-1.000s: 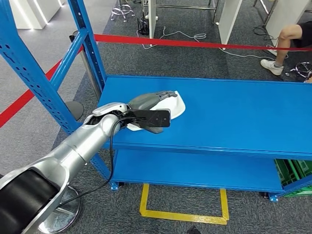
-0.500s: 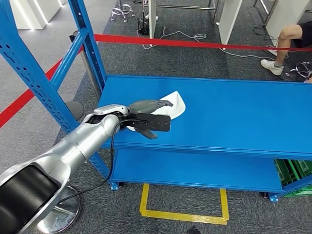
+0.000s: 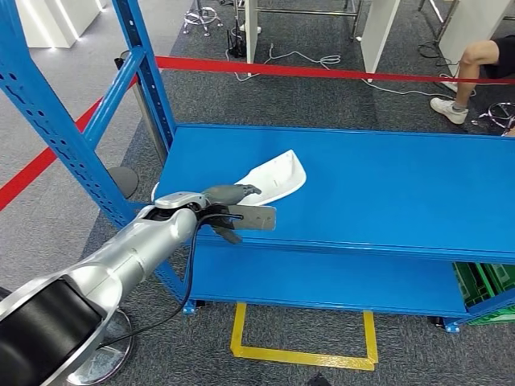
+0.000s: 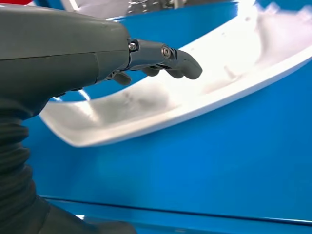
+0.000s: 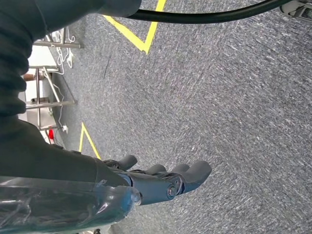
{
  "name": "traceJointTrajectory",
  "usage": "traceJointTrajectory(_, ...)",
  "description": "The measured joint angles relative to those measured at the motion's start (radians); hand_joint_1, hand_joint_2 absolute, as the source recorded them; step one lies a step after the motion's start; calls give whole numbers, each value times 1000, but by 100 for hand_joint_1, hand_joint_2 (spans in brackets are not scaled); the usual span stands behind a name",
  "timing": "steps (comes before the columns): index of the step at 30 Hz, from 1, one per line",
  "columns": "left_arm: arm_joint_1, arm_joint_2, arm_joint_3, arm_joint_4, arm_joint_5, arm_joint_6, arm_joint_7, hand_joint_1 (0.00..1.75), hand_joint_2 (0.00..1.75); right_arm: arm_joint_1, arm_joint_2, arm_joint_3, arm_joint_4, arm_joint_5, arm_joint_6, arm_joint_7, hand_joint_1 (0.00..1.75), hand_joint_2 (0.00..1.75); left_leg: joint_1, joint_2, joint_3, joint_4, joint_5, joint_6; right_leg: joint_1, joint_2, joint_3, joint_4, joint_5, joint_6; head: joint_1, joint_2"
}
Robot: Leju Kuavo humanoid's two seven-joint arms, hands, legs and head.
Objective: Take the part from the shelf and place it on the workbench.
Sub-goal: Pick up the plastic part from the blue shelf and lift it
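A long white curved part (image 3: 276, 174) lies on the blue shelf (image 3: 394, 193), near its left end. My left hand (image 3: 236, 203) hovers over the part's near end at the shelf's front edge, fingers stretched out and holding nothing. In the left wrist view the dark fingers (image 4: 176, 56) hang just above the white part (image 4: 228, 63), and I cannot tell if they touch it. My right hand (image 5: 158, 180) hangs over the grey carpet with its fingers loosely extended and nothing in them.
Blue uprights (image 3: 146, 72) frame the shelf's left side, with a red barrier tape (image 3: 291, 71) behind. A person's leg (image 3: 471, 68) shows at the far right. A green crate (image 3: 486, 283) sits low right; a yellow floor marking (image 3: 303, 354) lies below the shelf.
My left hand has drawn back toward the shelf's front-left edge, uncovering most of the white part. The part has stayed where it was.
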Motion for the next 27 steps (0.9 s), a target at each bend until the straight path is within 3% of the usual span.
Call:
traceJointTrajectory(6, 7, 2, -14, 30, -16, 19, 58, 0, 175, 0, 0, 0, 0, -1, -2, -4, 0, 175, 0, 0, 0, 0, 0, 0, 0, 0, 0, 0, 0, 0, 0, 0)
traceJointTrajectory(20, 22, 3, -18, 59, -25, 50, 76, 0, 175, -1, 0, 0, 0, -1, -1, -9, 0, 175, 0, 0, 0, 0, 0, 0, 0, 0, 0, 0, 0, 0, 0, 0)
traceJointTrajectory(27, 29, 0, -20, 64, -56, 138, 83, 8, 175, -1, 0, 0, 0, -4, 0, -12, 0, 175, 0, 0, 0, 0, 0, 0, 0, 0, 0, 0, 0, 0, 0, 0)
